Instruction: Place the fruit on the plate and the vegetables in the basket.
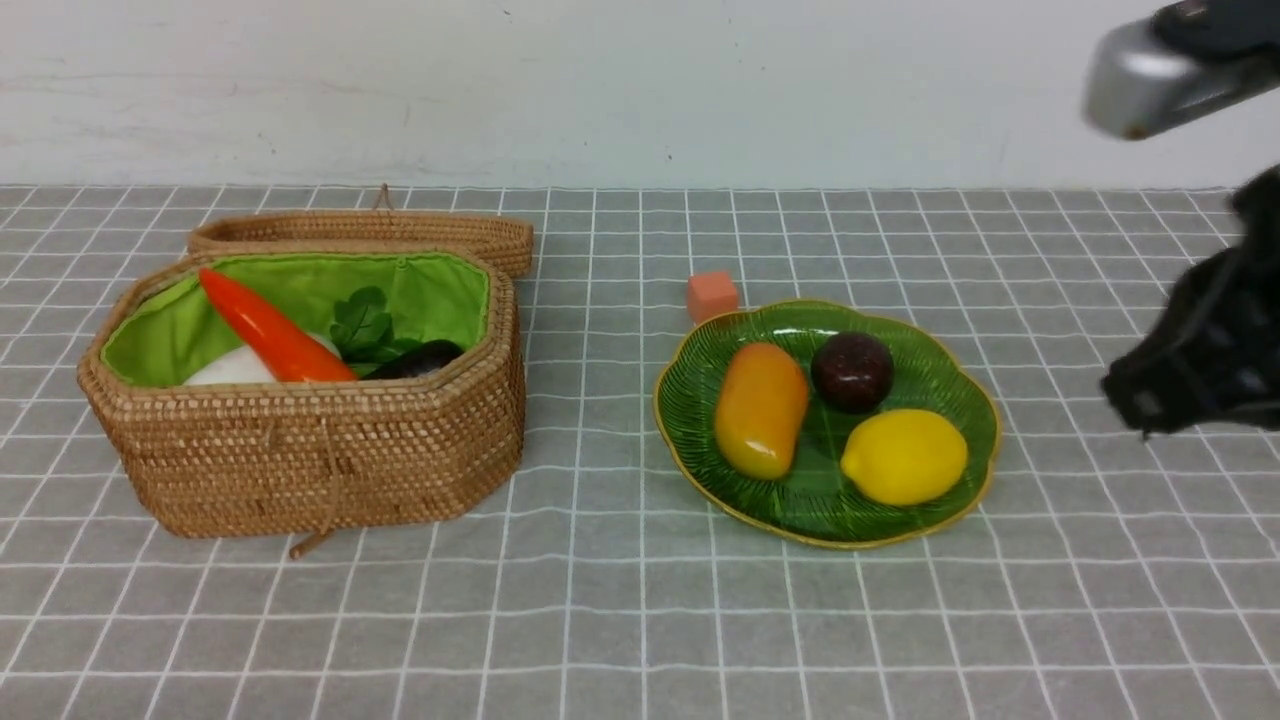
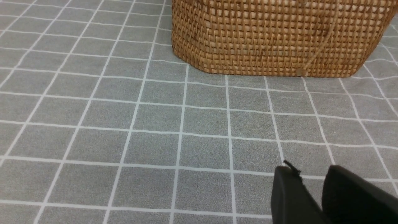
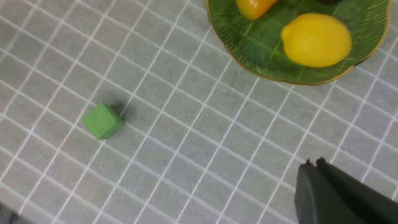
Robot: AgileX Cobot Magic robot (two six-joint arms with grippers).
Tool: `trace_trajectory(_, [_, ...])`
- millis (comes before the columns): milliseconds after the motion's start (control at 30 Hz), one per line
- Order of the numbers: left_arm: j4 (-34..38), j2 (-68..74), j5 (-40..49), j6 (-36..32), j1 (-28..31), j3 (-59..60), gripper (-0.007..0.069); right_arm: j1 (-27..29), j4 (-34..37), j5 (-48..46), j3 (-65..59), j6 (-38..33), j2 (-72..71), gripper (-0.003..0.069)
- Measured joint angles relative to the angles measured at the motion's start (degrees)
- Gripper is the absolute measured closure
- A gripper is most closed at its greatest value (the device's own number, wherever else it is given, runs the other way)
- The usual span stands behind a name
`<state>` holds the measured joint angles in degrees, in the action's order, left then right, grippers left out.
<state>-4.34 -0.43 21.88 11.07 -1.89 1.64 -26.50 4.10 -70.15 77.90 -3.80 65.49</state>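
Nearest me, both black grippers hold nothing: left gripper (image 2: 311,183) slightly parted, right gripper (image 3: 314,165) closed. Sorting looks finished: mango (image 1: 761,408), lemon (image 1: 904,456) and maroon fruit (image 1: 852,371) rest on the green glass plate (image 1: 700,400); carrot (image 1: 272,330), radish (image 1: 232,369), leafy piece (image 1: 362,320) and eggplant (image 1: 422,359) lie inside the woven rattan basket (image 1: 320,460).

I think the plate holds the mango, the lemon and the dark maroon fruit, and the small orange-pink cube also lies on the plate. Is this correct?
Not quite. The front view shows the orange-pink cube on the tablecloth just behind the plate, not on it. The mango, lemon and dark maroon fruit do lie on the plate.
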Motion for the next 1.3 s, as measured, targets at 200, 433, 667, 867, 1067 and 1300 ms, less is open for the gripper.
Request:
trace_trajectory(200, [-0.05, 0.00, -0.05, 0.00, 0.00, 0.00, 0.0456, 13.19, 0.73, 19.88, -14.41, -0.40, -18.97, 0.0666])
trace_trajectory(433, [-0.05, 0.00, 0.00, 0.00, 0.00, 0.00, 0.0445, 24.56, -3.34, 42.82, -45.57, -0.40, -48.32, 0.0666])
trace_trajectory(667, [-0.05, 0.00, 0.00, 0.00, 0.00, 0.00, 0.0438, 28.61, -4.87, 46.85, -67.24, -0.45, -63.96, 0.0666])
trace_trajectory(867, [-0.05, 0.00, 0.00, 0.00, 0.00, 0.00, 0.0429, 28.76, -5.04, 43.82, -76.99, -0.52, -66.10, 0.0662])
trace_trajectory(1067, [-0.05, 0.00, -0.02, 0.00, 0.00, 0.00, 0.0423, 28.76, -6.55, 46.34, -78.47, -0.62, -66.11, 0.0657])
trace_trajectory(1300, [-0.05, 0.00, -0.02, 0.00, 0.00, 0.00, 0.0417, 28.76, -6.74, 46.67, -78.54, -0.73, -66.11, 0.0652])
